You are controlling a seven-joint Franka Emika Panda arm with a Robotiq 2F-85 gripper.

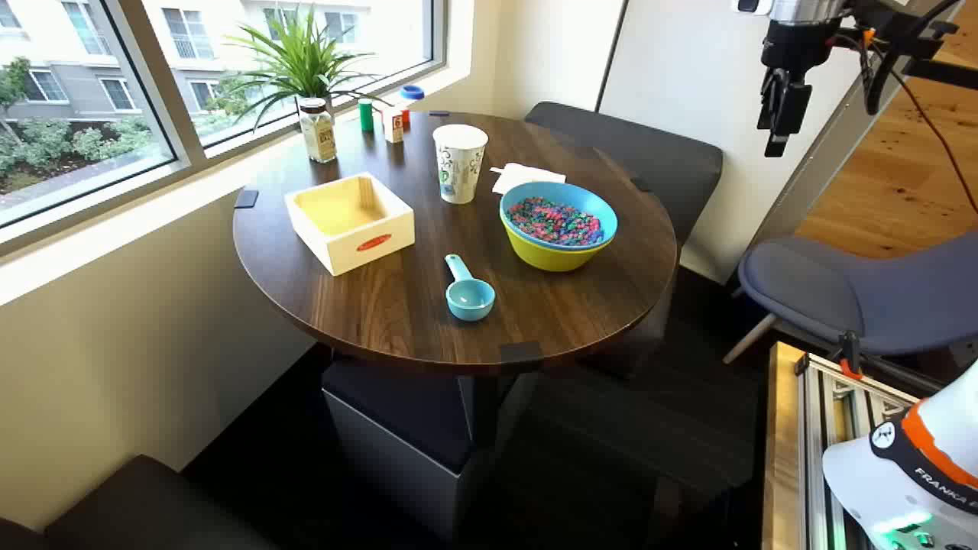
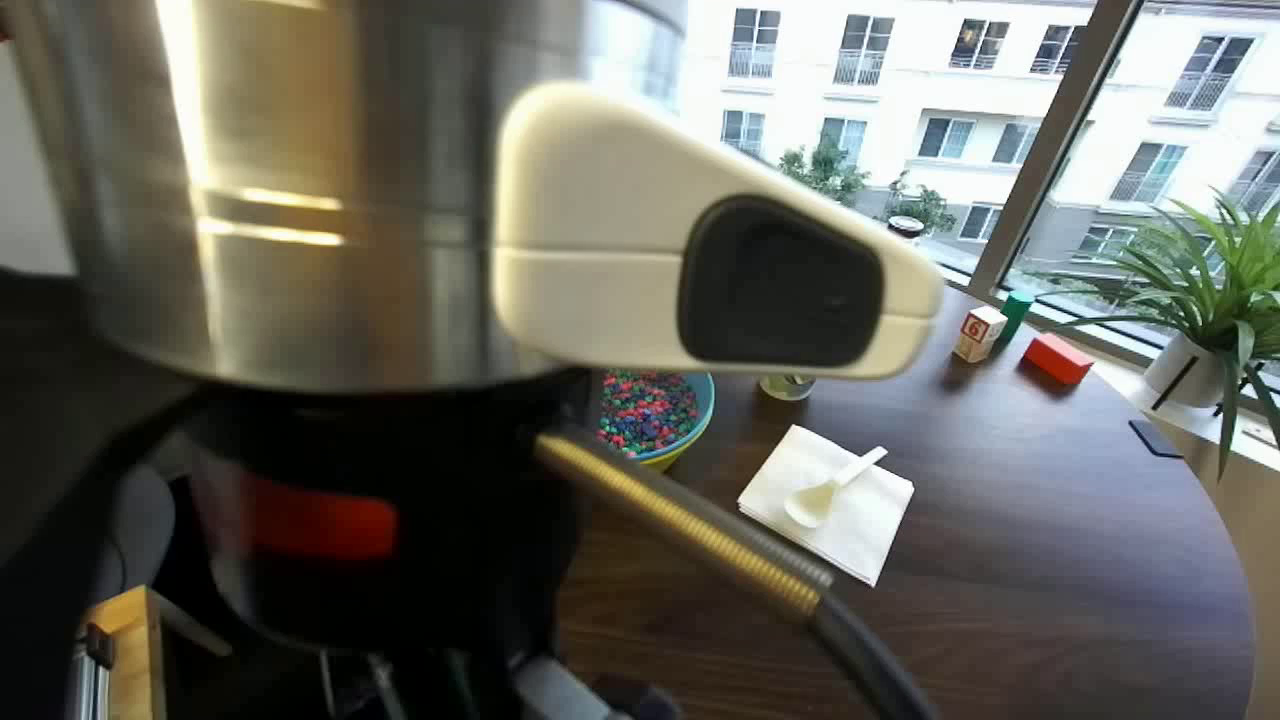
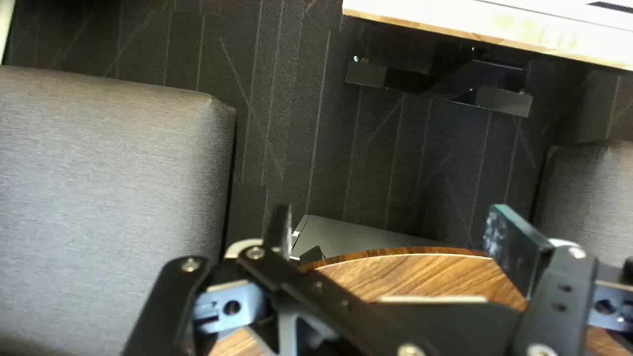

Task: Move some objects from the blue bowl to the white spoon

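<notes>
The blue bowl [image 1: 600,208], bright blue inside and yellow-green outside, stands on the round wooden table. It is full of tiny multicoloured pieces [image 1: 554,221]. In an exterior view the bowl [image 2: 706,400] and pieces [image 2: 646,412] are partly hidden by my arm. The white spoon [image 2: 812,505] lies on a folded white napkin [image 2: 868,520]; in an exterior view the napkin [image 1: 531,178] is beside the bowl. My gripper [image 1: 775,145] hangs high in the air, away from the bowl and spoon. In the wrist view the gripper [image 3: 390,222] is open with nothing between its fingers.
A paper cup [image 1: 461,164] stands behind the bowl. A teal scoop [image 1: 470,298] lies near the front edge. A square box, yellow inside [image 1: 374,246], a jar [image 1: 317,131] and small blocks [image 1: 393,124] stand toward the window. Chairs [image 1: 802,294] surround the table.
</notes>
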